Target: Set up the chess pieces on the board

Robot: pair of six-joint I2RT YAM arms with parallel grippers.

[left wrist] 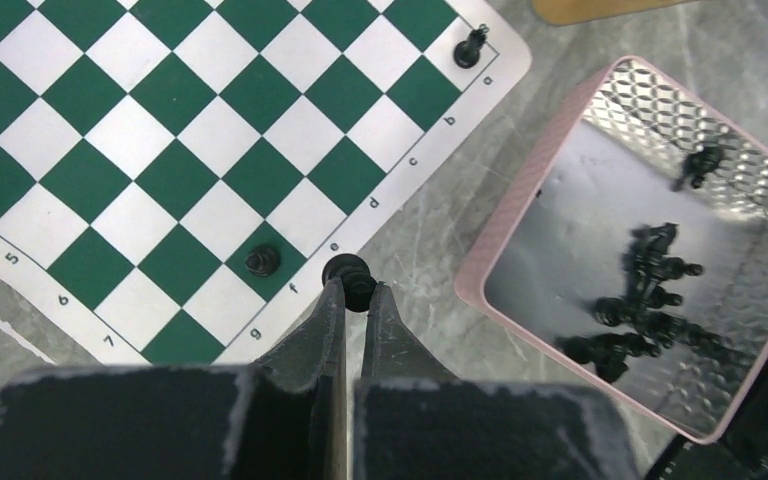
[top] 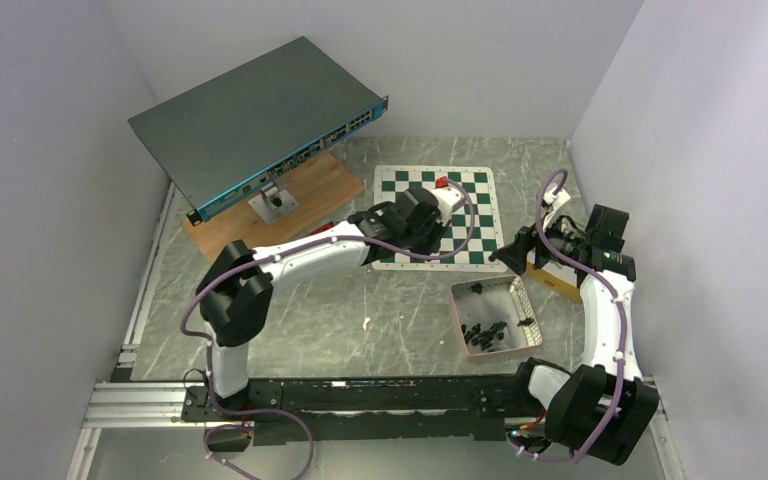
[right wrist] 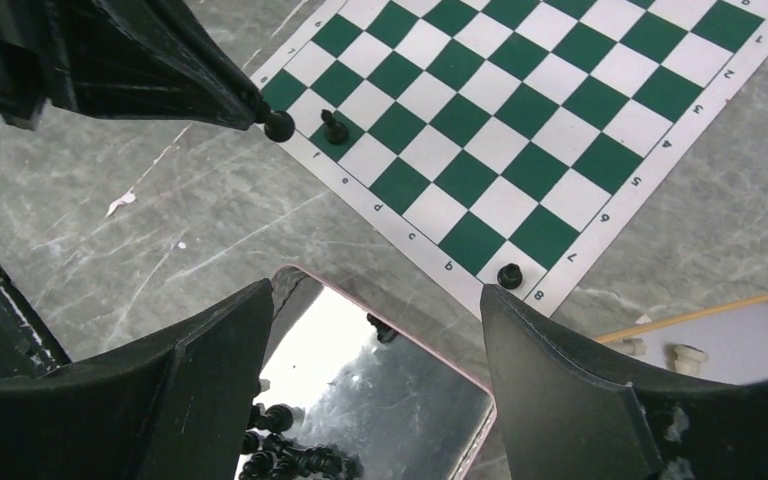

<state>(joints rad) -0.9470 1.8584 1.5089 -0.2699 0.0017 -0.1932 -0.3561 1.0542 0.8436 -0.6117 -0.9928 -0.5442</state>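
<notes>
left gripper (left wrist: 355, 288): clenched on the held piece (left wrist: 348, 268), over the board (left wrist: 160, 150) at its lettered border near "e"; not set down
right gripper (right wrist: 375, 292): spread wide, empty, just off the board's corner (above the tray)
on board: corner piece (left wrist: 470, 47) and edge-row piece (left wrist: 262, 261), both in the lettered edge row
off board: loose pieces (left wrist: 650, 290) heaped in the tray (left wrist: 535, 180) beside the board
progress: early; two placed, third in hand, most left (tray count unclear)

2 chess pieces (left wrist: 262, 261) on 1 board (left wrist: 190, 150), 1 tray (left wrist: 535, 185).
</notes>
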